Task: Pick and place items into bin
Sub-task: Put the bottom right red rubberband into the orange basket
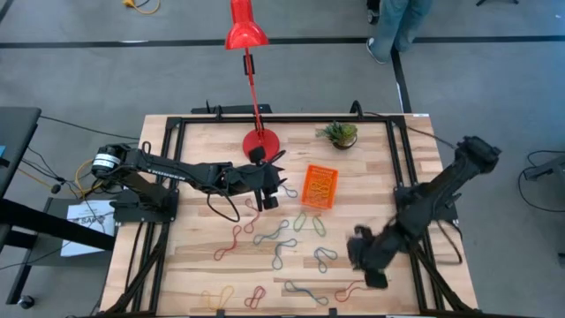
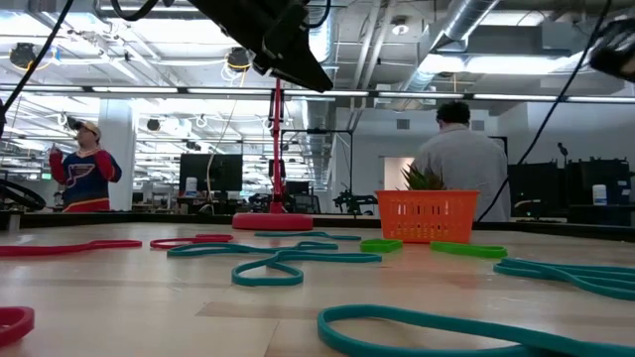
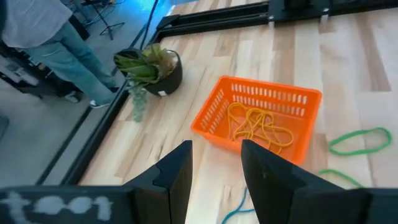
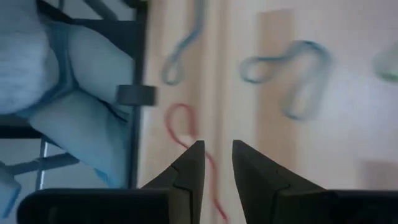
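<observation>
Bands [image 1: 282, 237] lie strewn on the table [image 1: 194, 265], some already in the orange bin [image 1: 320, 187]; left gripper [image 1: 267, 196], fingers apart and empty, hangs beside it, seemingly post-drop; right gripper [image 4: 214, 163], parted, poised over a red band [image 4: 180, 127].

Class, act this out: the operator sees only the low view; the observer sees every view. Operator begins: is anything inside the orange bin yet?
Observer: Yes, yellow bands lie tangled in the bin.
Operator: Where is the left gripper?
Observer: The left gripper hangs open and empty beside the bin, near the red lamp base.
Operator: And the right one?
Observer: The right gripper is open above a red band, far from the bin.
</observation>
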